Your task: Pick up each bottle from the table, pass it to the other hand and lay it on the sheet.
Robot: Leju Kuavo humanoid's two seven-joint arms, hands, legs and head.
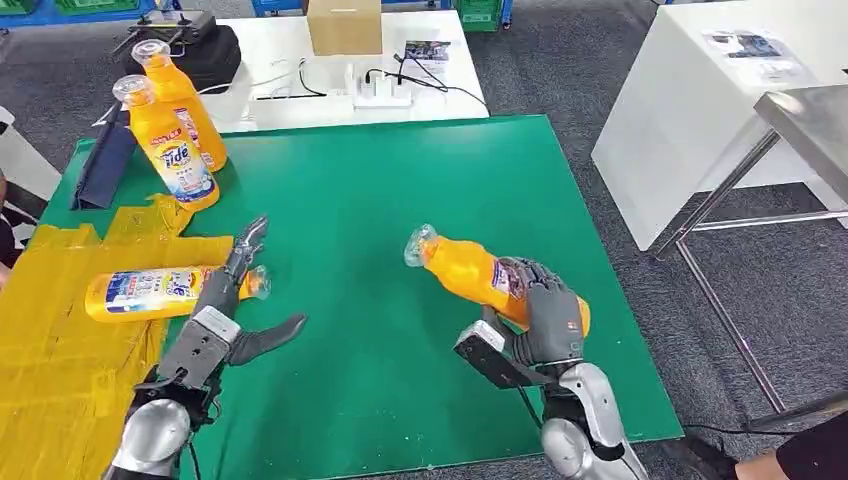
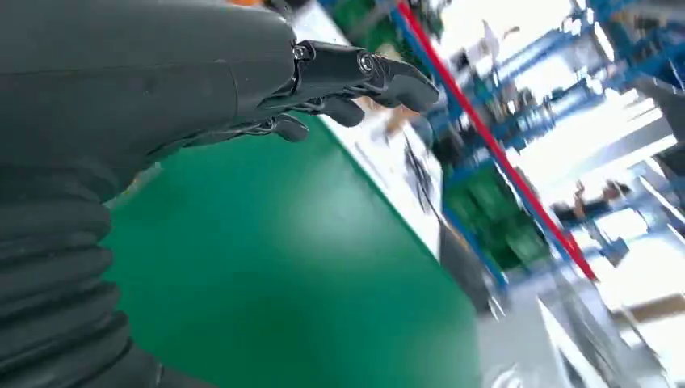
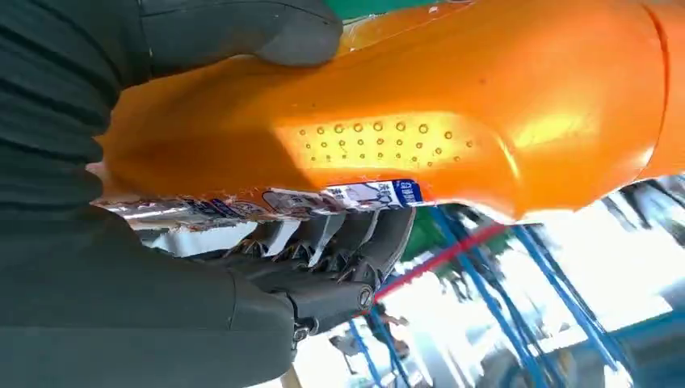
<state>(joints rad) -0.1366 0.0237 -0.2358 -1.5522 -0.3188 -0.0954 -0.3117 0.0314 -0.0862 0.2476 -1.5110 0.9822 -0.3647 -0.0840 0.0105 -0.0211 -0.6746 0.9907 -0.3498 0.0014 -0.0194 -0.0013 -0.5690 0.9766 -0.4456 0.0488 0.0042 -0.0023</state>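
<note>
One orange plastic bottle (image 1: pixel 478 275) was grasped by the right hand (image 1: pixel 548 318) above the green surface (image 1: pixel 400 180); the left hand (image 1: pixel 232 300) was held released, fingers spread

Four orange bottles (image 1: pixel 160 135), one yellow sheet (image 1: pixel 60 340)

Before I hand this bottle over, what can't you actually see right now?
- Head view: the left hand covers the neck of the orange detergent bottle lying on the yellow plastic sheet; cap visible.
- Right wrist view: the held orange bottle is cut off by the edge.
- Left wrist view: background blurred.
</note>
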